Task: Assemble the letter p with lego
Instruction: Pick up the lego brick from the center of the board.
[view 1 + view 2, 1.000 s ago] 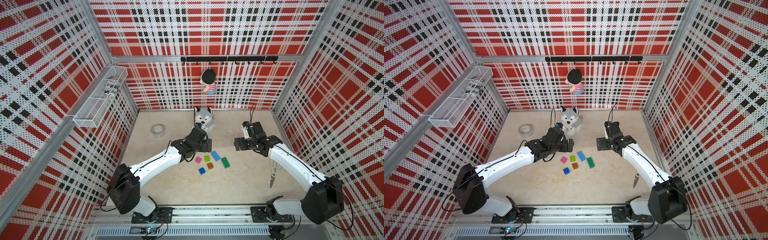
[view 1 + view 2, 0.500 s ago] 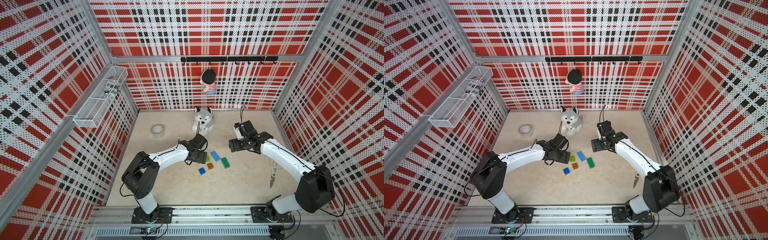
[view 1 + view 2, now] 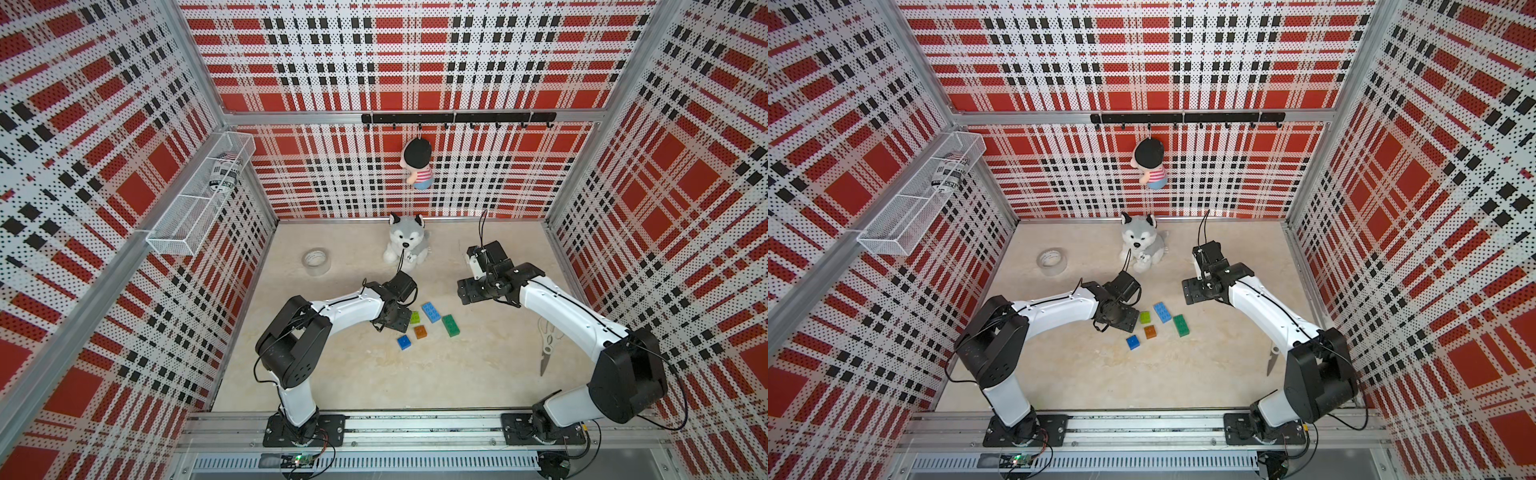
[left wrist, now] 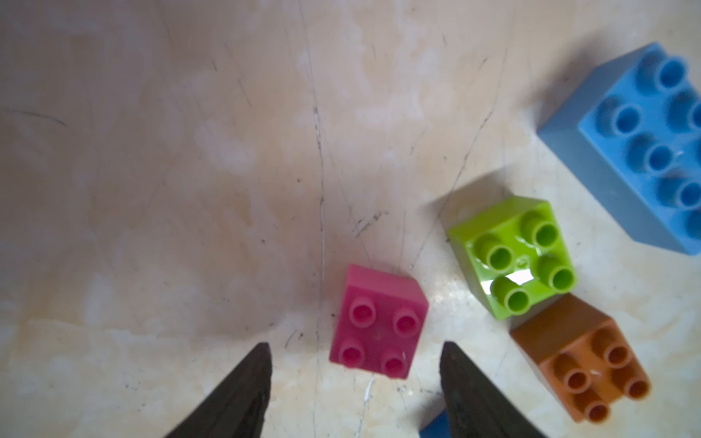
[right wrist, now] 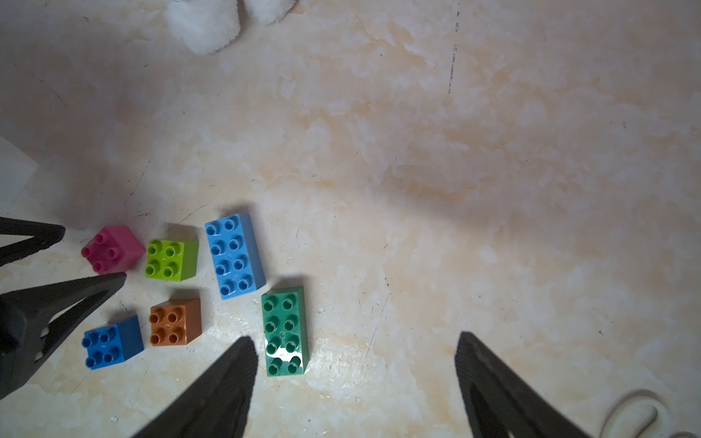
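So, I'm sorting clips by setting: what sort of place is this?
Likely a robot test cell, not a home: plaid perforated walls box in a marble-look table, and the left arm and right arm are bolted to a rail.

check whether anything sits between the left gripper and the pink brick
Nothing visible does. The left gripper has its open fingers on either side of the pink brick, with only bare table in the gaps. The lime brick stands off to one side, apart from both.
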